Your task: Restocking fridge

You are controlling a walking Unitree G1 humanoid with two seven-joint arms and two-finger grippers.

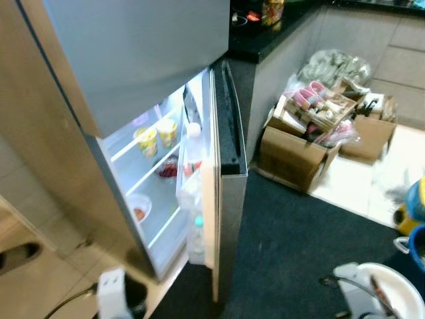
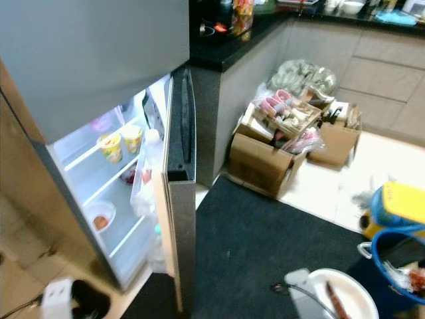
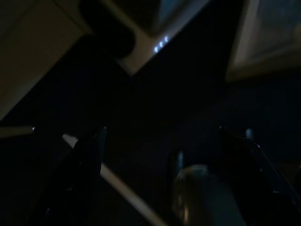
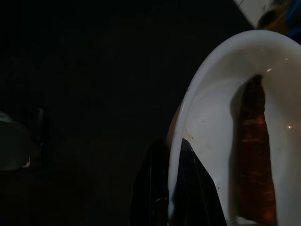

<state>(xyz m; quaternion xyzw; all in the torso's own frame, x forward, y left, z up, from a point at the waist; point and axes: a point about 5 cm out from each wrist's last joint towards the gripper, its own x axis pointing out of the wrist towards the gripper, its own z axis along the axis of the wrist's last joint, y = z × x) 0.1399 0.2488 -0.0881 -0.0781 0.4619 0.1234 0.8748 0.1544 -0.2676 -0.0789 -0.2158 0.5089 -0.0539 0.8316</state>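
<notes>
The fridge (image 1: 133, 80) fills the upper left of the eye views, its door (image 1: 222, 166) swung open toward frame centre, with cups (image 1: 156, 138) and a bowl (image 1: 138, 207) on lit shelves. Judged from here, the robot should carry the plate (image 2: 345, 292) level through the gap and aim for a bare shelf. At lower right, the right gripper (image 4: 169, 188) pinches the white plate's rim, fingers closed on it; a brown strip (image 4: 254, 155) lies inside. The left gripper (image 3: 160, 160) hangs low in the dark, fingers spread, holding nothing.

Home kitchen: open fridge (image 1: 166, 166), black countertop (image 1: 265, 36), cabinet fronts (image 2: 378, 73), grocery boxes (image 1: 299, 149) on floor.
</notes>
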